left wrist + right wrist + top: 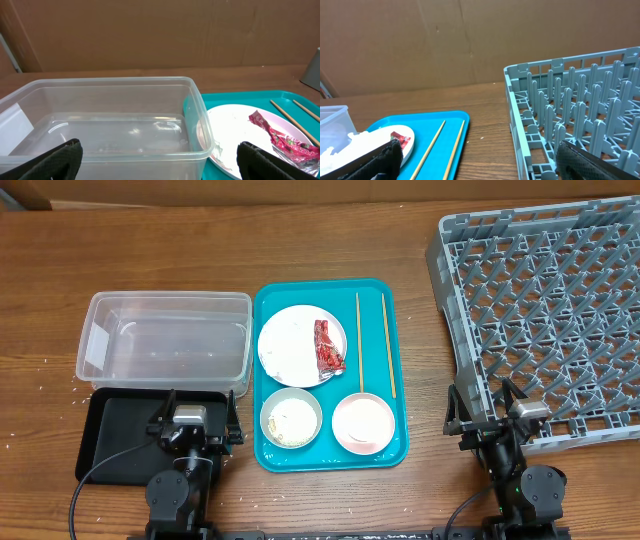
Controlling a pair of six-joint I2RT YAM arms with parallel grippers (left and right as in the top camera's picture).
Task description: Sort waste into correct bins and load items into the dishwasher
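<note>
Overhead view straight down; low, close, forward wrist views, teal tray point(235, 97) common to both.

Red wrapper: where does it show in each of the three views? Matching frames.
Overhead: red wrapper on the right part of the white plate, mid-frame.
Left wrist: wrapper at lower right, on the plate.
Right wrist: only a small red bit at lower left, on the plate.
Shared landmark: the two chopsticks on the teal tray, right of it in all views.

The dish rack point(545, 310) is cut by the overhead view's right edge, the left gripper point(200, 405) hides part of the black tray point(115, 435), and scraps in the white bowl point(291, 418) are indistinct.
</note>
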